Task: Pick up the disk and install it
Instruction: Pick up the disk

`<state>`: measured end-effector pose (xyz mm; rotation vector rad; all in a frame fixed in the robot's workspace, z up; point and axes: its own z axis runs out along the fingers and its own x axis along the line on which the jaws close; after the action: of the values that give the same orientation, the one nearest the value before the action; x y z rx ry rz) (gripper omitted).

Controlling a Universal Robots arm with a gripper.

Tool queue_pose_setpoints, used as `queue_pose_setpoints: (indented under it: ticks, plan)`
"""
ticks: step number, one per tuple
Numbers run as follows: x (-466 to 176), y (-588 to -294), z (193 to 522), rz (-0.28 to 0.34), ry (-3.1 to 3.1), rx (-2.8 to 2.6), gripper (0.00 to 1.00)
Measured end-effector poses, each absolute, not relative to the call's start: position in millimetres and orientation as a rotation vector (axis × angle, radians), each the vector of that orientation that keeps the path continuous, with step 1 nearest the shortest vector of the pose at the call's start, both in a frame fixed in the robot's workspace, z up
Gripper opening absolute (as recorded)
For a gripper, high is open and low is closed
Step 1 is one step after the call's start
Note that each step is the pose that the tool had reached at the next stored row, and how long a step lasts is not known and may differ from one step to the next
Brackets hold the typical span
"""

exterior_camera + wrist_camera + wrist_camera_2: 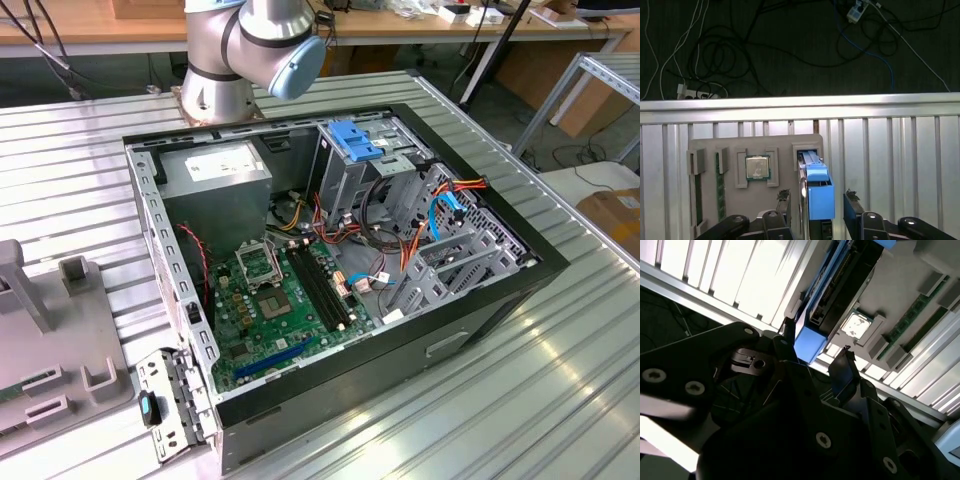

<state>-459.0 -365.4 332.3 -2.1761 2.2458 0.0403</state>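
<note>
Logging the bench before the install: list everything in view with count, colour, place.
computer case: one, black, open, on the table
power-supply box: one, grey, in the case
motherboard: one, green, in the case
latch: one, blue, atop the drive cage
tray: one, grey, on the table
disk: one, blue-framed, on edge in a tray slot
processor: one, silver, in a tray recess
memory stick: at least one, green, in a tray slot
arm: one, silver and blue, beside the case
gripper: one, black, open, either side of the disk
</note>
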Motion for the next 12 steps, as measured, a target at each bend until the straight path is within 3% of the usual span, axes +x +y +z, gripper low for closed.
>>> queue_pose_setpoints:
  ticks: [12]
  plan:
    - [-459.2, -367.5, 322.8, 0.065, 2.229, -2.170, 0.54]
